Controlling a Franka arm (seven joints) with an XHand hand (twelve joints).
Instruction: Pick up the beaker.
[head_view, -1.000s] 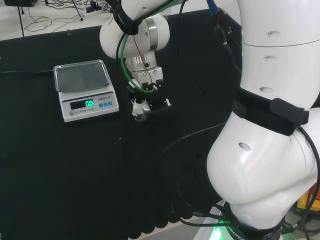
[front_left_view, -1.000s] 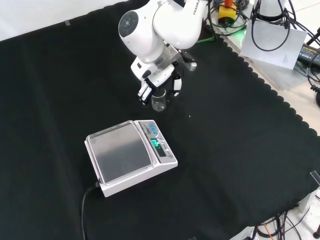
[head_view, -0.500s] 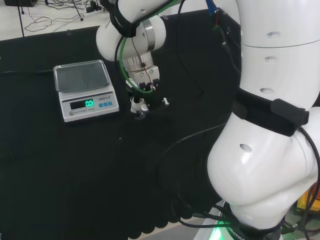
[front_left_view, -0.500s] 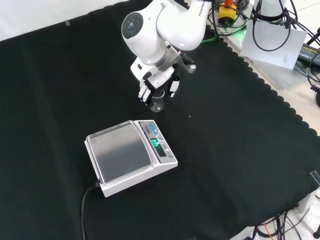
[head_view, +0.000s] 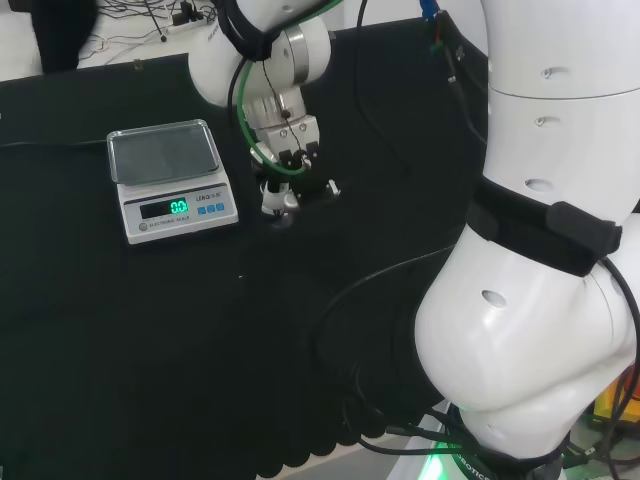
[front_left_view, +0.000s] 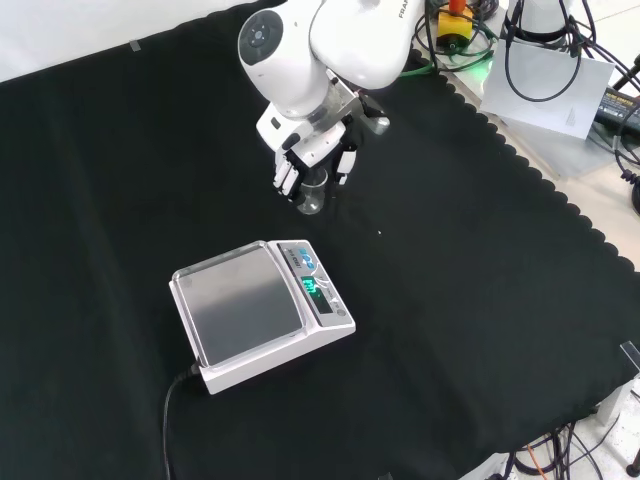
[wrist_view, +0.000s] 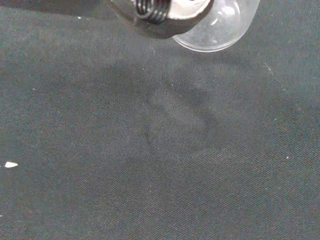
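In the front view you see the black and white hand (front_left_view: 312, 160) at the end of the white arm, its fingers (front_left_view: 285, 178) curled down around a small clear glass beaker (front_left_view: 311, 197), which hangs below the palm with its base clear of the black cloth (front_left_view: 480, 280); the hand is therefore closed on the beaker. The beaker stands upright or nearly so, and whether it contains anything cannot be told. Below it in that view, apart from it, lies the white electronic scale with a grey metal weighing pan (front_left_view: 262, 312), its green lit display (front_left_view: 311, 287) facing the view's right. A black cable (front_left_view: 170, 420) leaves the scale's lower left corner and runs toward the bottom edge. In the head view you find the hand (head_view: 290, 170) just to the right of the scale (head_view: 170, 180), with the beaker (head_view: 279, 205) under the fingers and level with the scale's front panel; the large white links (head_view: 550, 250) at the view's right belong to the arm itself. A green cable (head_view: 262, 150) loops along the wrist above the hand. In the wrist view you look past a blurred part of the hand (wrist_view: 160, 12) and the rounded clear wall of the beaker (wrist_view: 220, 30) onto the woven black cloth (wrist_view: 160, 190), where a faint rounded shadow lies on the fabric and a small white fleck (wrist_view: 10, 164) sits near one edge.
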